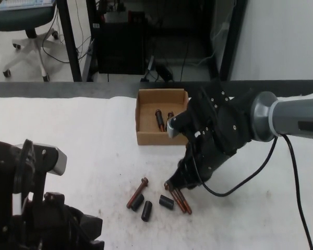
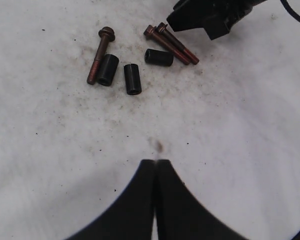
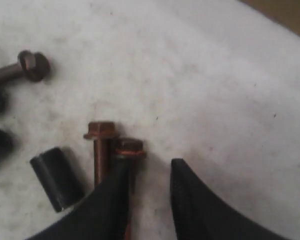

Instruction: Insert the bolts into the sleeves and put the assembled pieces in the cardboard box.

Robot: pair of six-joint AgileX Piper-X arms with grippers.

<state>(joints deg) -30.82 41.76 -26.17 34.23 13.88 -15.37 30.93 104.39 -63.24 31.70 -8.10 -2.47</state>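
Three copper-brown, hex-headed bolts (image 2: 99,55) and three short black sleeves (image 2: 132,78) lie loose toward the near edge of the white tabletop (image 1: 68,130). The right gripper (image 3: 150,167), fingers apart, hangs over two side-by-side bolts. The left gripper (image 2: 155,165) is closed and empty. The cardboard box (image 1: 146,136), near the far edge, holds two copper-headed pieces.

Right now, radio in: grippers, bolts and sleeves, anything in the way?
Left gripper shut, empty. Right gripper open, low over two bolts. Third bolt, three sleeves loose; two pieces in box. One sleeve close beside those bolts.
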